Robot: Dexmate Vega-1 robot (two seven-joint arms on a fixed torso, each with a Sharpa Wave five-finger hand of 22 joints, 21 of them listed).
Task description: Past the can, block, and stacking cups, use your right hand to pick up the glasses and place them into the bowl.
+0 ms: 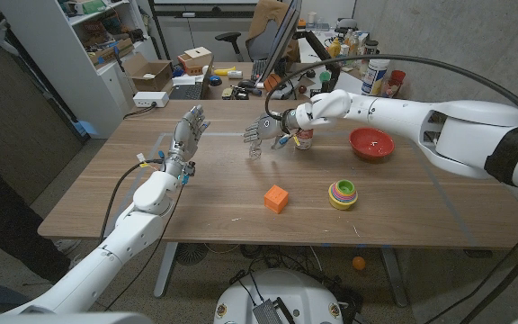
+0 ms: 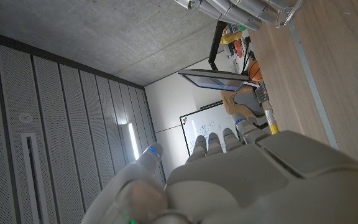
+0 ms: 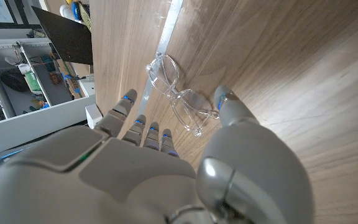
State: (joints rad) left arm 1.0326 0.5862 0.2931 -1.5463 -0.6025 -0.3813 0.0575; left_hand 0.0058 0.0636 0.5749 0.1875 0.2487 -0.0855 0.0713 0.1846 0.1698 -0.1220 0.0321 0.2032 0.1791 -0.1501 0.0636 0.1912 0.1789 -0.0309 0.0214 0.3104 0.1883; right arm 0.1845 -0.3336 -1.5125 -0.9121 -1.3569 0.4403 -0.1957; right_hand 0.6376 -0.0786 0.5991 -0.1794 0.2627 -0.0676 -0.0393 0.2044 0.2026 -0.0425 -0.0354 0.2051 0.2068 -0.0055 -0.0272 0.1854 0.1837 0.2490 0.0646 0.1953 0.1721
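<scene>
Left hand (image 1: 187,135) raised, fingers apart, holding nothing. Right hand (image 1: 263,132) spread wide over the glasses (image 3: 178,96), thumb (image 3: 232,106) just beside the frame, nothing gripped. Glasses flat on the table (image 1: 214,193), well apart from the red bowl (image 1: 370,143).

Glasses (image 3: 176,94): clear plastic frame, lying on wood tabletop just beyond my right hand's fingertips, untouched. Bowl (image 1: 371,143): red, upright, open side up, on table right of can (image 1: 305,138), apart from glasses.
</scene>
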